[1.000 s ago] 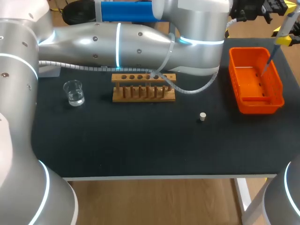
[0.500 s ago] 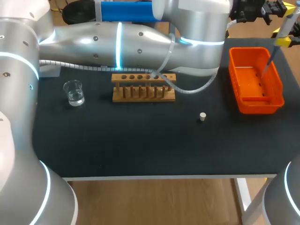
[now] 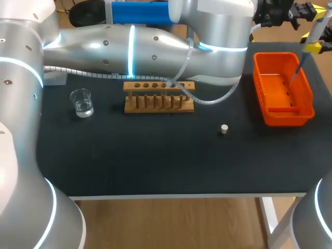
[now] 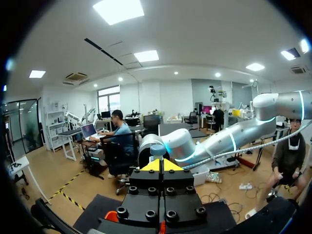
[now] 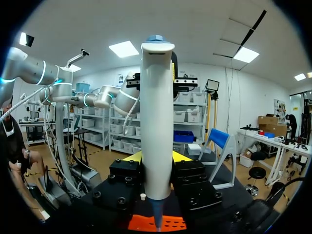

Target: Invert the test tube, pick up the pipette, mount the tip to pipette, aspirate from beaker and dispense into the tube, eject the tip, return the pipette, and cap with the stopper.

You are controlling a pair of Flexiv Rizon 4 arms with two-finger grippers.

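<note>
While the right hand (image 5: 157,158) pinches the white pipette (image 5: 157,97) upright between its two yellow-tipped fingers, the pipette's slim lower end points down into the orange bin (image 3: 284,117) at the right end of the table (image 3: 155,166). Over the last second almost nothing moves. The pipette keeps its place above the bin, shifting only by a hair. The left hand (image 4: 161,165), its fingers pressed together on nothing, stays raised by the table's far edge, near the bin. The glass beaker (image 3: 82,102) with its clear liquid stands at the left, well apart from the wooden tube rack (image 3: 158,97) in the middle. The small pale stopper (image 3: 224,129) lies alone on the dark table between rack and bin. Whether a test tube stands in the rack is hard to tell, as a clear hose from the left arm crosses it. The hover over the bin suggests the tip-ejecting step, though whether the tip has dropped cannot be made out. Returning the pipette and capping with the stopper look yet to be done.
</note>
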